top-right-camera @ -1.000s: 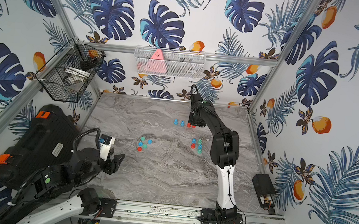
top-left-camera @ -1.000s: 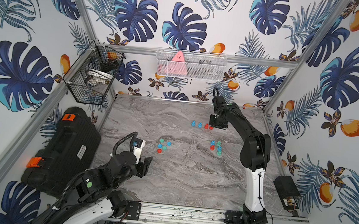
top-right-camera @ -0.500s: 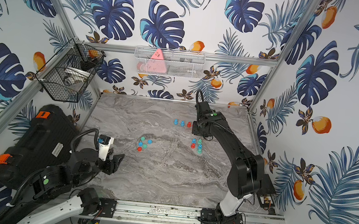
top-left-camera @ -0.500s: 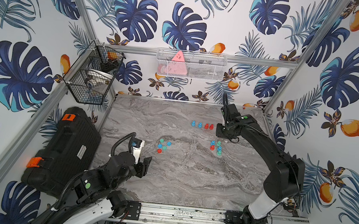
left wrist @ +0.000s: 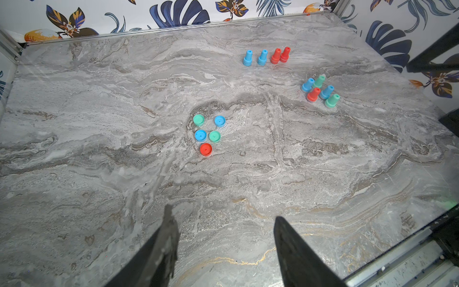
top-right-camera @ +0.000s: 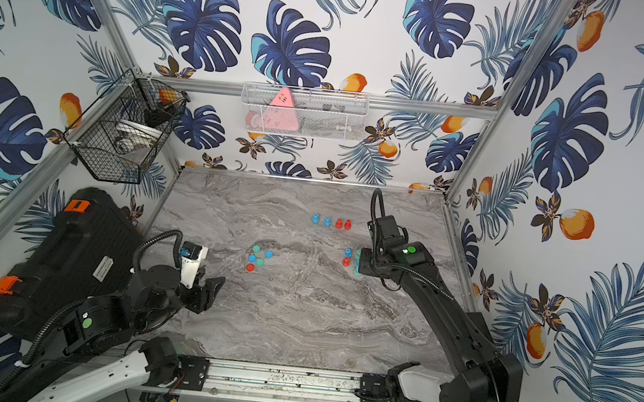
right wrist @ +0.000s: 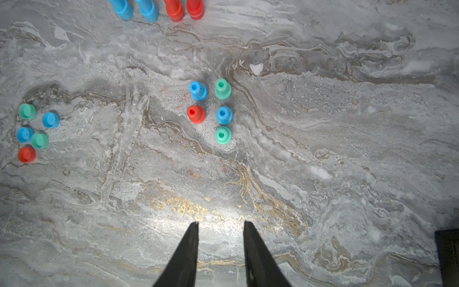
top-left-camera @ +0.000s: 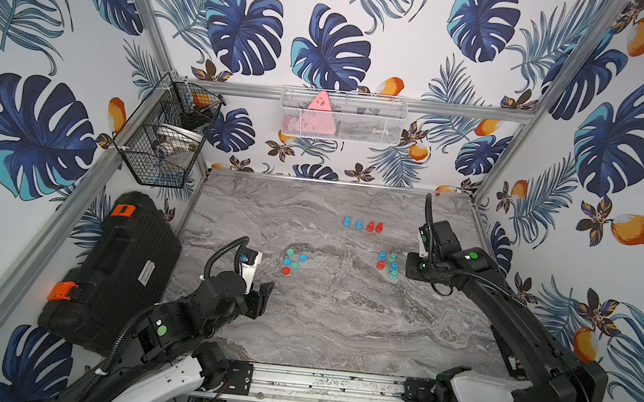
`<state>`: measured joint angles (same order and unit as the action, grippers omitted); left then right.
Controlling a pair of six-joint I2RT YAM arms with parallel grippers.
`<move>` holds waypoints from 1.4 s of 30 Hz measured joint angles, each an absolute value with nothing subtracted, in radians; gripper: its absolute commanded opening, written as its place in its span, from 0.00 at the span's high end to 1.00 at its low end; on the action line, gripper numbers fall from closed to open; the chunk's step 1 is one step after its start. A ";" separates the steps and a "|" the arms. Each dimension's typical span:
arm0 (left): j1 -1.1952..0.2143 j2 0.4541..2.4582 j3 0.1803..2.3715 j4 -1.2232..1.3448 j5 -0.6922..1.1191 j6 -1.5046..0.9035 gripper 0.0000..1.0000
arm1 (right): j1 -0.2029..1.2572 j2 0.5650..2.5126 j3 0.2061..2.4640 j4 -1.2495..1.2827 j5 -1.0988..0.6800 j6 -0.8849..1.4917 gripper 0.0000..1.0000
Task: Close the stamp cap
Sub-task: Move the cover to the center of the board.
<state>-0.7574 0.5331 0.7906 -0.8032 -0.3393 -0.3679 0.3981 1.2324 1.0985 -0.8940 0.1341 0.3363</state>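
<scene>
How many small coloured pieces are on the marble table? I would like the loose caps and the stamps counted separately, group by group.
Loose caps: 5
Stamps in the straight row: 4
Stamps in the cluster: 5
Total: 14

Grey marble-patterned bench (top-left-camera: 320, 322), streaked with gold veins toward the front. Just off its left edge, a black ribbed hard case (top-left-camera: 116, 267) with an orange latch (top-left-camera: 61, 291) at the near end. Above the case, a black wire basket (top-left-camera: 165, 134) hung on the frame, its contents too jumbled to name. On the back rail, a white mesh basket (top-left-camera: 379, 131) with a pink triangular piece (top-left-camera: 316, 117) standing inside. All round, leaf-and-fruit wallpaper (top-left-camera: 248, 34).
</scene>
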 measured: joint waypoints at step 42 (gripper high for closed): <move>-0.726 0.941 0.783 -0.632 -0.200 -0.460 0.35 | 0.538 0.970 0.858 -0.836 0.207 0.464 0.62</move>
<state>-0.7261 0.9413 0.7830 -0.6319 -0.2005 -0.4599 0.5381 0.9699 0.8581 -0.8364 0.2073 0.4637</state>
